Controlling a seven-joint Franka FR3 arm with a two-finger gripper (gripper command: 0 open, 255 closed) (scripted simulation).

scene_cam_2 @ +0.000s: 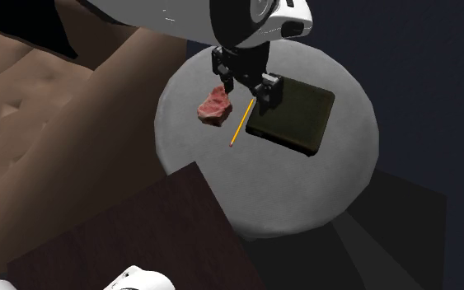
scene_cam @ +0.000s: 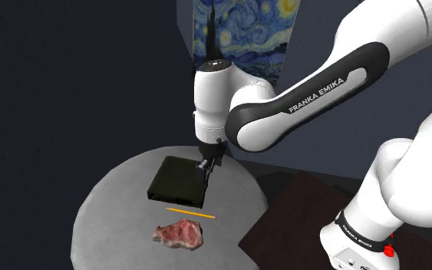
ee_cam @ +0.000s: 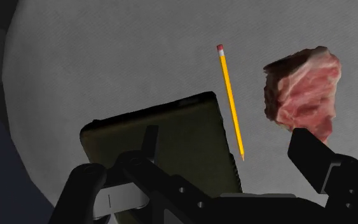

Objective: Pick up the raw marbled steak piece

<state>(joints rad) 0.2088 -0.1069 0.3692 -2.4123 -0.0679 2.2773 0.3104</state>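
Observation:
The raw steak [scene_cam: 180, 233], red with pale marbling, lies on the round grey table [scene_cam: 114, 192] near its front edge in the shoulder view. A yellow pencil [scene_cam: 190, 212] lies between the steak and a flat black pad [scene_cam: 177, 182]. My gripper [scene_cam: 206, 166] hangs open above the pad's edge on the pencil side, holding nothing. In the wrist view the steak [ee_cam: 304, 89] sits just beyond one of the fingers [ee_cam: 308, 149], with the pencil [ee_cam: 230, 102] and the pad [ee_cam: 165, 140] below my gripper [ee_cam: 199, 172]. In the second exterior view the steak [scene_cam_2: 215, 105] is just left of the gripper [scene_cam_2: 253, 92].
A brown cushioned couch [scene_cam_2: 32, 115] borders the table on the second exterior view's left. The dark brown stand top [scene_cam_2: 131, 239] adjoins the table's near side. A Starry Night painting [scene_cam: 241, 31] hangs behind the table.

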